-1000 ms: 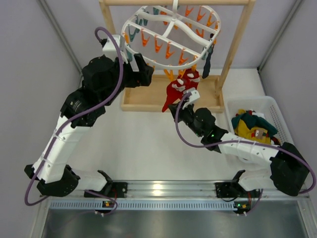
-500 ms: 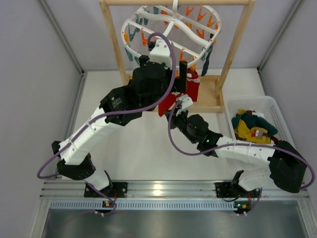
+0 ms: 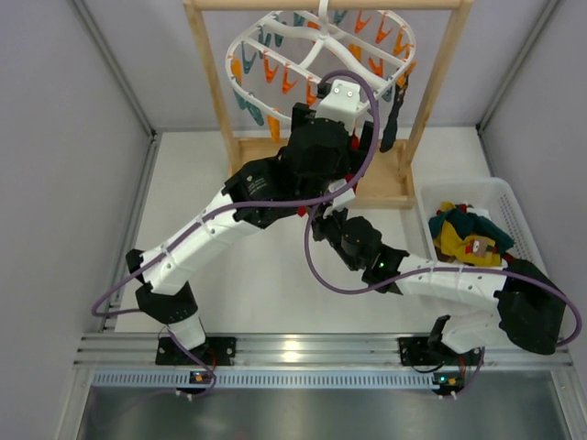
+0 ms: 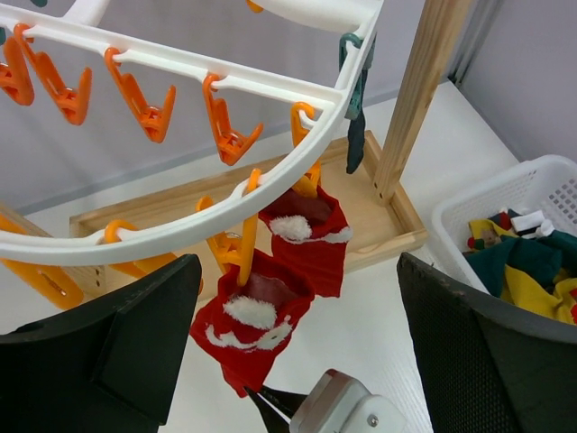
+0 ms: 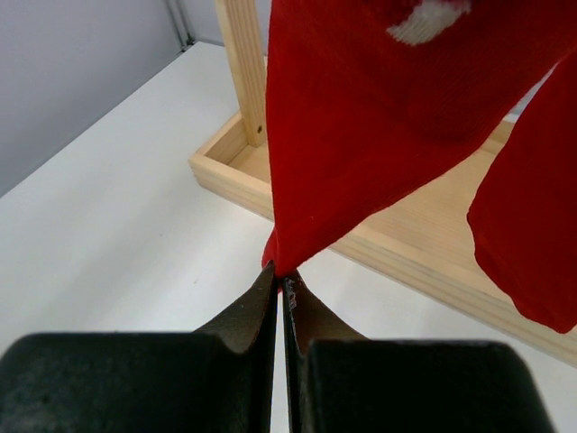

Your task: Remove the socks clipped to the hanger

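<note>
Red sock (image 5: 361,126) tip tight in right tool (image 5: 279,278); left tool (image 4: 297,280) wide; white table (image 3: 248,293), grey walls (image 3: 64,137).

White shells and black joint housings make up the left arm (image 3: 206,238) and right arm (image 3: 449,280), each looped by a purple cable (image 3: 306,252). The left gripper (image 4: 297,298) fingers (image 4: 117,352) are broad matte black; the right gripper (image 5: 281,275) fingers (image 5: 243,320) taper (green light (image 3: 379,267) behind them).

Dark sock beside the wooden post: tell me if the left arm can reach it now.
Probably not directly: the dark sock hangs farther off, up and to the right of the open left end effector, with the red socks and the hanger rim in the way.
</note>
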